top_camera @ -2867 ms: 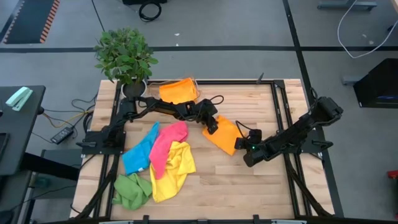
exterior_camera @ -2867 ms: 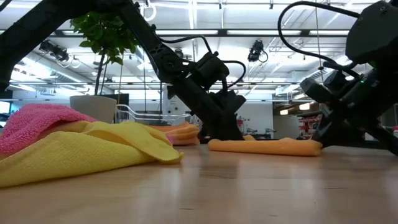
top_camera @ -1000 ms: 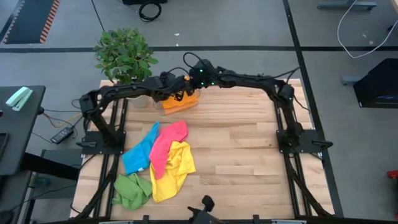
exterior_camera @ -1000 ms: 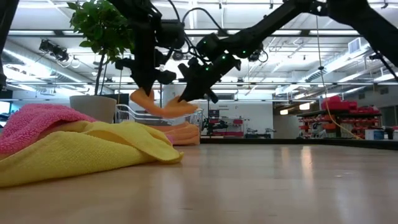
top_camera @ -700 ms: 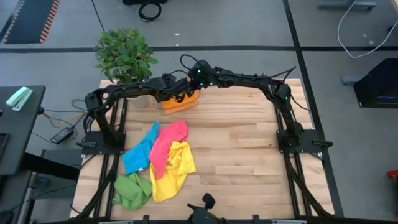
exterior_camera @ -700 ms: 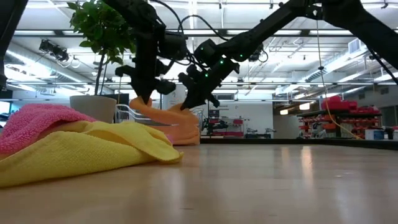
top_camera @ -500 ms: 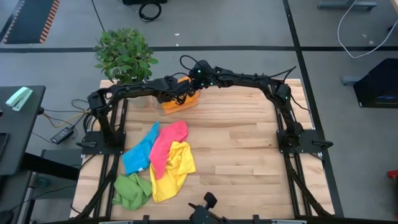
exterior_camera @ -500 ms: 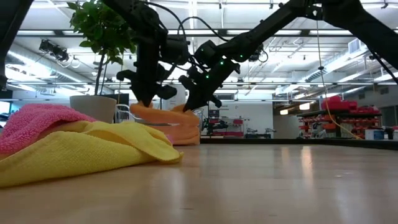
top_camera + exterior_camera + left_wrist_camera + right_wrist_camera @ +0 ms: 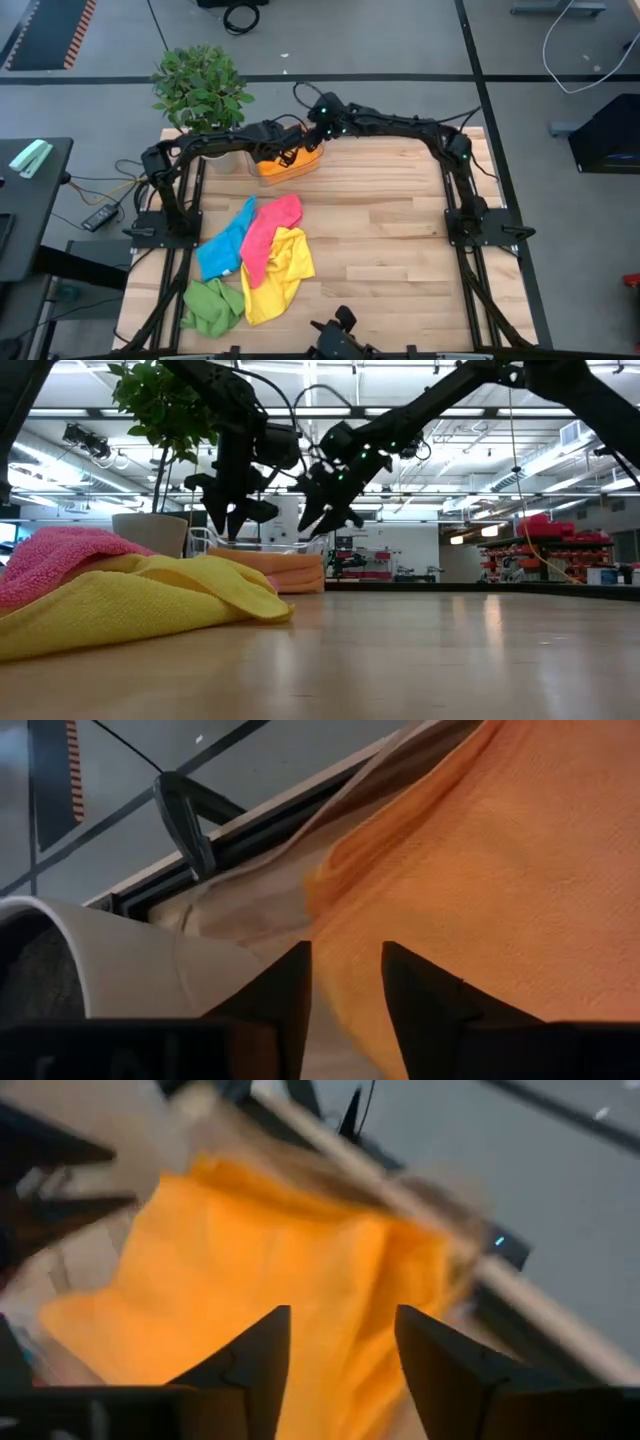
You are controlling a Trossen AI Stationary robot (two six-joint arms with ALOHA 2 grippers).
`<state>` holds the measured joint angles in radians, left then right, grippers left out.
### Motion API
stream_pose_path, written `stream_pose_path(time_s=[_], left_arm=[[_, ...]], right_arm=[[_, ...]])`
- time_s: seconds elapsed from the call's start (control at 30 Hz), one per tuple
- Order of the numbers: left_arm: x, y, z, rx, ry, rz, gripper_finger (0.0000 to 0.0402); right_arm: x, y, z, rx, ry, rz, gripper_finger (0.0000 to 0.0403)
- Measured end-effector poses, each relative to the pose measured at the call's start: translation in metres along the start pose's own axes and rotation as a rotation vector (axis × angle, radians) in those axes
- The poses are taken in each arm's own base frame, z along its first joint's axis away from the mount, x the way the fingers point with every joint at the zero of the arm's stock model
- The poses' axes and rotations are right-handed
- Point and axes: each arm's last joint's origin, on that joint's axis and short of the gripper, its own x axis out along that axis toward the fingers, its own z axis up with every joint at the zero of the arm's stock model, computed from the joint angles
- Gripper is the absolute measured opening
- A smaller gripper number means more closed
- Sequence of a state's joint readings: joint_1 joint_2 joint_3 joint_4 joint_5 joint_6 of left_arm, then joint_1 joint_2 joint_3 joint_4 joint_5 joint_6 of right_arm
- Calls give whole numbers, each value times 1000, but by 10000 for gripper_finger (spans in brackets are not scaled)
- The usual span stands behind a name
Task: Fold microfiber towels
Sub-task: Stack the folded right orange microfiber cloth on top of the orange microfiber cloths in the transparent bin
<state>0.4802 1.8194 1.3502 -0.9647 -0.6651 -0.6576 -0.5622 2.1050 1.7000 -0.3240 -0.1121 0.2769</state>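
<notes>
Overhead and table-level views of a wooden surface point(image 9: 400, 250) with both arms reaching to its far edge. The left gripper point(image 9: 281, 153) and the right gripper point(image 9: 318, 132) hover close together just above the folded orange towels point(image 9: 283, 166), which lie stacked in a clear plastic tray point(image 9: 262, 546) at the far left of the surface, beside a potted plant point(image 9: 201, 89). In the low view the left gripper point(image 9: 232, 518) and the right gripper point(image 9: 322, 515) both point downward over the stack point(image 9: 282, 571), their tips a little above the tray's rim and touching no cloth. Fingers of both grippers stand apart and hold nothing: in the left wrist view the two dark fingers point(image 9: 270, 1000) frame bare orange cloth point(image 9: 480, 880) and the tray's pale edge, and in the right wrist view the fingers point(image 9: 250, 1355) likewise stand open above the orange cloth point(image 9: 260, 1280). The remaining towels lie unfolded in a loose heap at the near left of the surface, well apart from the tray: a blue towel point(image 9: 220, 248), a pink towel point(image 9: 268, 228) draped partly over it, a yellow towel point(image 9: 278, 272) just nearer, and a green towel point(image 9: 212, 305) crumpled at the near left corner. In the low view the pink towel point(image 9: 55, 555) and yellow towel point(image 9: 140, 605) fill the left foreground.
</notes>
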Motion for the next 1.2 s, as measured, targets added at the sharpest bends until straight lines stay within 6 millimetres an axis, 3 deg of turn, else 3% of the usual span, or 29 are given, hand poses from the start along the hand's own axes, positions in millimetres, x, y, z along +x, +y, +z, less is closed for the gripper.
stream_pose_path(time_s=[0.17,0.3,0.4,0.53,0.6,0.93,1.2], left_arm=[[3,7,4,26,4,6,156],[-9,6,6,48,-36,-44,158],[-19,-6,8,161,-64,-228,132],[-15,-23,13,211,-74,-424,48],[-6,-25,16,191,-72,-421,14],[50,-27,32,116,-20,-461,9],[57,-24,51,45,-154,-499,8]], right_arm=[[-40,-1,20,-20,-64,-12,207],[-74,7,25,-67,-43,-14,207],[-93,12,21,-94,11,-20,203],[-117,19,11,-108,65,4,194],[-130,22,3,-114,65,15,185],[-173,4,-74,19,89,-21,125],[-201,-8,-129,157,75,-27,109]])
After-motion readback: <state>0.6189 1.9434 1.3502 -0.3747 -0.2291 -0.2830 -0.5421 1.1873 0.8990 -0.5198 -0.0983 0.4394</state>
